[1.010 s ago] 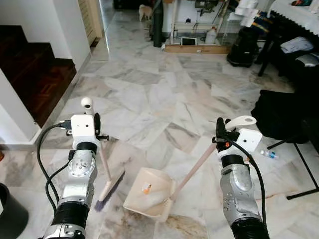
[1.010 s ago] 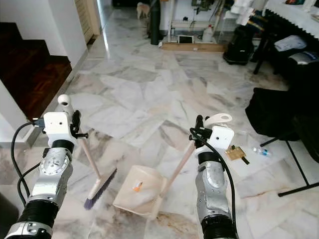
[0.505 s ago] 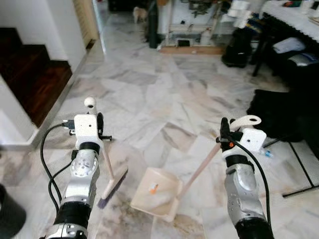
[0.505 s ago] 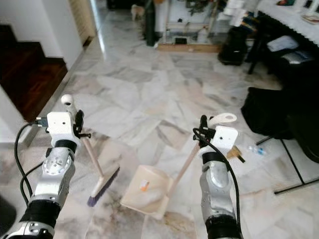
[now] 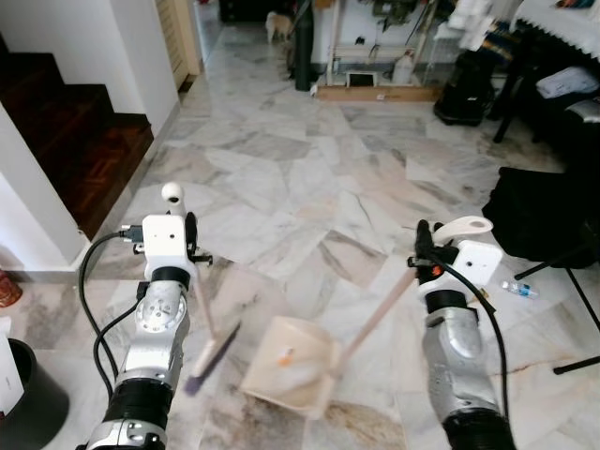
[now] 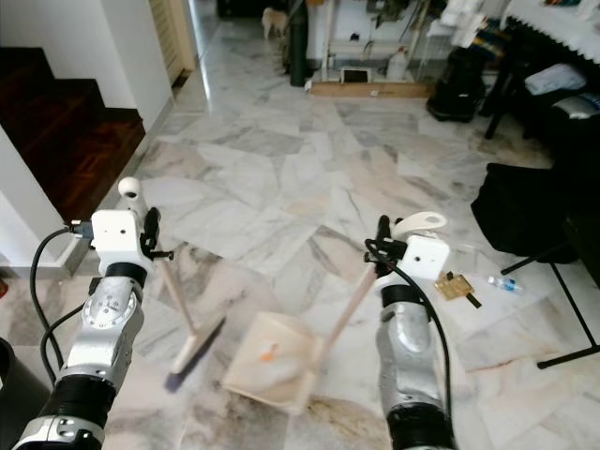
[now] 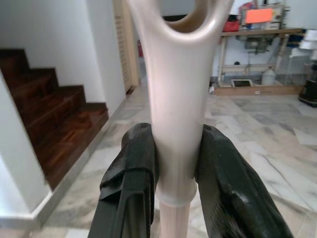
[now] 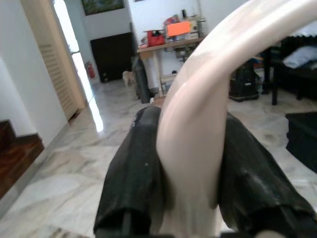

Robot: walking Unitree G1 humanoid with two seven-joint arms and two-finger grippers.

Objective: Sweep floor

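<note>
Down on the marble floor (image 5: pixel 309 178), the left hand (image 7: pixel 171 163) is clamped on the broom (image 5: pixel 211 352) handle, bristles low on the near left. Right hand (image 8: pixel 190 163) is closed around the dustpan (image 5: pixel 291 366) handle; the pan sits just right of the broom, holding an orange scrap (image 5: pixel 284 355).

One broom (image 5: pixel 210 347), one dustpan (image 5: pixel 289 367) — two grippers, left gripper (image 5: pixel 190 246), right gripper (image 5: pixel 421 251)
</note>
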